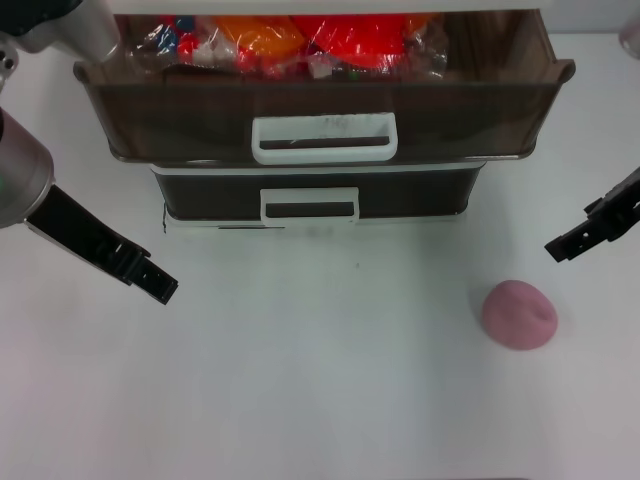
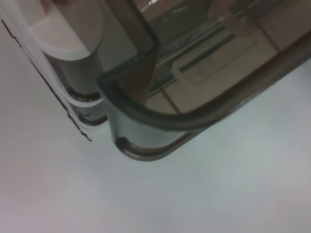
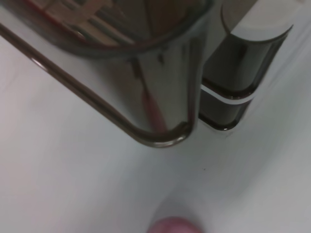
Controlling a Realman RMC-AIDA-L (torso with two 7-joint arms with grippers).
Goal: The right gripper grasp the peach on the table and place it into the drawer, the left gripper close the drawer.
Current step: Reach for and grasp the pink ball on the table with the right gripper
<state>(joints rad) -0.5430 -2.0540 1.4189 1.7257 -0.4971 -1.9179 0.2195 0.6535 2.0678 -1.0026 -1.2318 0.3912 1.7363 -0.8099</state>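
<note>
The pink peach rests on the white table at the right front; its top edge also shows in the right wrist view. My right gripper hovers just behind and to the right of the peach, apart from it and holding nothing. The smoky-brown drawer with its large white loop handle stands pulled out at the back. One corner of the drawer fills the left wrist view and another corner the right wrist view. My left gripper hangs over the table at the left, in front of the drawer's left corner.
Shiny orange and red packets lie inside the open drawer. Beneath it sits a narrower dark drawer with a smaller white handle, pushed in. The cabinet's lower corner shows beside the drawer in the right wrist view.
</note>
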